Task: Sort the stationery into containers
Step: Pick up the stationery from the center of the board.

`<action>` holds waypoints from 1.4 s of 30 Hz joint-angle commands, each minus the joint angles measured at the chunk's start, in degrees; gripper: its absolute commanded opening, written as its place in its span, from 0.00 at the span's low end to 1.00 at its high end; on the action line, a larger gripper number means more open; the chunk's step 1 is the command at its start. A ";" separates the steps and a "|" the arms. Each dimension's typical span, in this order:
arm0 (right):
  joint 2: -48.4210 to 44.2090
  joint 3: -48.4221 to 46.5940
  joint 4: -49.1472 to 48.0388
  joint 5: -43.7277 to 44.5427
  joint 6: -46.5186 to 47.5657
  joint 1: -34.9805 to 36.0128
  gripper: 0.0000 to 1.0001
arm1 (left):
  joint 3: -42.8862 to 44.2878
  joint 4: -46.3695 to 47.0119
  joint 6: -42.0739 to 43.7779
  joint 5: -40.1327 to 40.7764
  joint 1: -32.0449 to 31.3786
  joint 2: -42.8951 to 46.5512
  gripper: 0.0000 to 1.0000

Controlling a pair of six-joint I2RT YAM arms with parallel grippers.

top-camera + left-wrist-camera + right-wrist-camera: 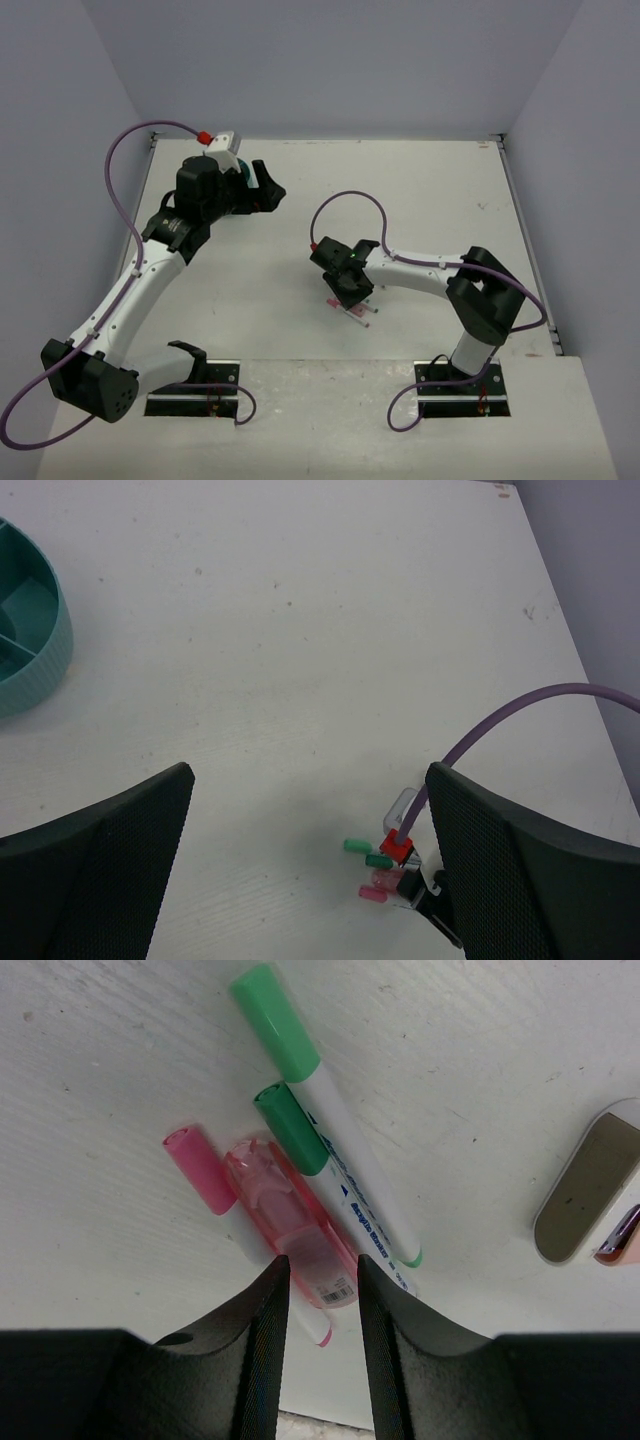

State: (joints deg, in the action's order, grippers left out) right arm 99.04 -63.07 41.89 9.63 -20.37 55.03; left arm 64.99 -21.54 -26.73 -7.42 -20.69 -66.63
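Grip by right gripper (pixel 322 1270), pinched onto tail end of translucent pink marker (pixel 280 1200); pink-capped marker (pixel 200 1170) and dark-green marker (pixel 292 1130) crowding close beside either finger. Risk on lifting: neighbours dragged along, end-hold tilting loose. Left gripper (pixel 310 770) spread wide, empty; teal tub (pixel 45 670) off to its left.

Teal tub (pixel 45 660), green-capped markers (pixel 283 1035), pink-capped marker (pixel 200 1170), translucent pink highlighter (pixel 290 1215)

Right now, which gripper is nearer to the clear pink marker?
Right. The right gripper is closed on the clear pink marker; the left gripper hangs open far away, near the teal tub.
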 commanded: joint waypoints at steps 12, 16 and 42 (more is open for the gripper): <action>-0.93 0.16 -0.17 -2.23 0.86 -0.68 0.34 | -0.09 0.76 2.16 -1.64 -0.40 0.83 1.00; -0.78 0.49 -0.32 -3.04 0.95 -0.72 0.34 | -0.48 1.15 1.86 -2.16 -0.40 0.45 1.00; 6.92 -1.68 -1.81 -2.66 2.12 -0.66 0.37 | -1.80 1.24 2.12 -1.69 -0.40 1.09 1.00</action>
State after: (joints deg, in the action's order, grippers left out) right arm 103.61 -64.68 41.76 6.84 -18.73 54.34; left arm 63.86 -21.50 -25.89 -8.64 -20.82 -66.63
